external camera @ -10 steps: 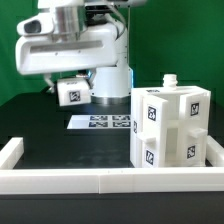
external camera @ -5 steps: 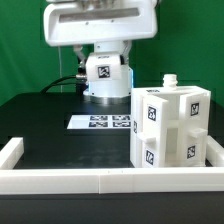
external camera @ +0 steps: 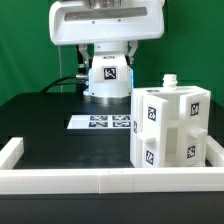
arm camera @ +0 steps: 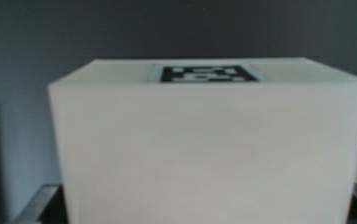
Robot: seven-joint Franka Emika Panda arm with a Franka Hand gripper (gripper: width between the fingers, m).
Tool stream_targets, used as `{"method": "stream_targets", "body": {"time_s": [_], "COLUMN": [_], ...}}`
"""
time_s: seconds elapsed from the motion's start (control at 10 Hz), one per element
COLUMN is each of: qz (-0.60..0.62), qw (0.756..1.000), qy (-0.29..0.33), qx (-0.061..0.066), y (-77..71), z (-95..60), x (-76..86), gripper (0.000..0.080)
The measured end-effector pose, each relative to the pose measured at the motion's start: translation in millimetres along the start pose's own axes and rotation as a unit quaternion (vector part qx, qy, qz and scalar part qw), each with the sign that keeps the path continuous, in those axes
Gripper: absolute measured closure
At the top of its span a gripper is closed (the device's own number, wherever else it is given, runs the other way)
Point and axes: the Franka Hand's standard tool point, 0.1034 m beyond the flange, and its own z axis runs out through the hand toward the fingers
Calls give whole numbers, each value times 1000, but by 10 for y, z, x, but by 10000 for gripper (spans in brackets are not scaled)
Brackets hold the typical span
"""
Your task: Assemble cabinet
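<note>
A robot arm reaches over a dark bench (external camera: pixel 40 120). Its pincer (external camera: pixel 107 62) is clamped on a white block (external camera: pixel 107 74), a loose part of the cabinet, held in the air with nothing under it. The block's black-and-white tag faces the exterior camera. The jaws stand wide because the block is wide. In the wrist view the block (arm camera: pixel 201 140) fills nearly the whole picture, with one tag showing above its large near face. Held this high, it probably clears the other parts while being carried.

The cabinet body (external camera: pixel 170 125), a tall white box with several tags, stands on the bench at the exterior view's right, well apart from the held block. It sits just behind a low white border wall (external camera: pixel 70 180), which likely keeps it from sliding. A small white knob (external camera: pixel 170 80) rises from its top. Its front has an open gap between its panels, but whether anything is inside cannot be told.

The marker board (external camera: pixel 100 122) lies flat on the bench, below the held block and beside the cabinet body.
</note>
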Motion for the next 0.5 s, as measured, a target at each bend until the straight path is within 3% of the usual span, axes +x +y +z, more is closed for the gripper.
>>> {"method": "stream_targets", "body": {"time_s": [0.1, 0.3, 0.5], "qz": [13, 58, 70], "qw": [1000, 998, 997], "qy": [0, 5, 15], "qx": [-3, -7, -9], "y": [-63, -468, -774], "z": [-11, -92, -139], "x": [3, 87, 220], "gripper": [233, 233, 233]}}
